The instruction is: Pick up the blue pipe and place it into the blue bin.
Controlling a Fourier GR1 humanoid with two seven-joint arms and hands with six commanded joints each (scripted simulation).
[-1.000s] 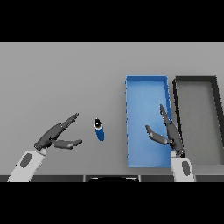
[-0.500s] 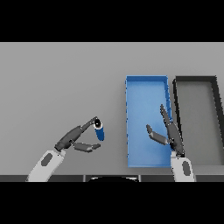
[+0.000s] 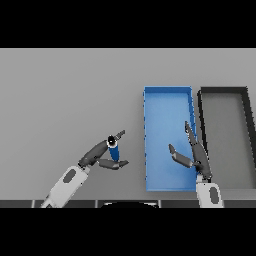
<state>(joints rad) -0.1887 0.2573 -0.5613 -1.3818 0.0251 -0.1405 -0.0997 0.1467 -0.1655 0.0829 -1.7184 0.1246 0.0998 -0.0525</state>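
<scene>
Between the left hand [image 3: 96, 156] fingers [image 3: 118, 135] and thumb sits the blue pipe [image 3: 114, 150], short cylinder, dark open end up, standing roughly upright on the grey bench [image 3: 70, 100]. Fingers reach past the pipe on its far side, thumb lies on the near side just below it; they bracket the pipe closely but are fairly straight, cannot tell if they actually touch it. Left arm comes in from the lower left edge. Blue bin [image 3: 168, 95], long open rectangular tray, lies to the right of those fingers, near but apart from the pipe, nothing visible inside it apart from the right hand over it. Right hand [image 3: 196, 156] shows over the near right part of the blue bin, fingers [image 3: 189, 131] straight and pointing away, thumb spread to the left, holding nothing. Dark grey bin [image 3: 223, 92], same shape, lies just beside the blue bin, right of the right hand's fingers, the two bins parallel with a narrow gap between them.
</scene>
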